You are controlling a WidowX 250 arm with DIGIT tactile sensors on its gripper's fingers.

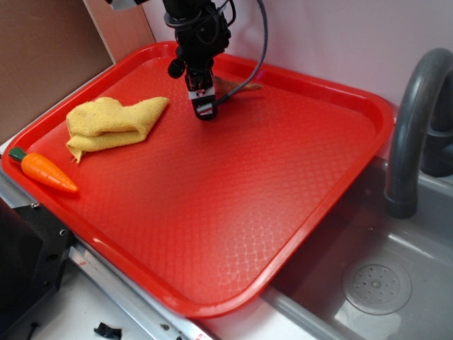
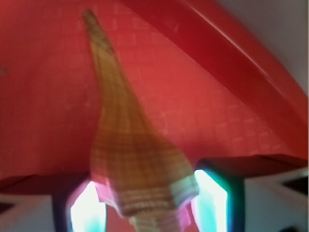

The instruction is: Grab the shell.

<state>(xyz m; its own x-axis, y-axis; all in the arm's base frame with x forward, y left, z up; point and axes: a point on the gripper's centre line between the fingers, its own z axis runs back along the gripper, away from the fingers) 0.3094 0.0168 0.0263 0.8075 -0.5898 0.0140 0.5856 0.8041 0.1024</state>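
So my end effector (image 1: 205, 108) is down at the far side of the tray (image 1: 311, 205), and the wrist view shows the shell (image 2: 130, 154) sitting right between my two fingers (image 2: 212, 198), fat end in the gap. The jaws are parted around it with glowing slivers of space on both sides, so I'd say I'm straddling it, not squeezing yet. Handling-wise I'm guessing it's light, rigid and kind of brittle, with a hard ridged surface that could skate a bit on the pads. The thin tail looks like the part that would snap, so I'd leave that alone and clamp across the wide ridged whorls, which is basically where I'm already lined up. Its long axis runs straight away from me in the wrist view, pointy tail aimed roughly along the tray's far rim, broad end toward my wrist. In the exterior view only the tail pokes out to the right behind my arm.
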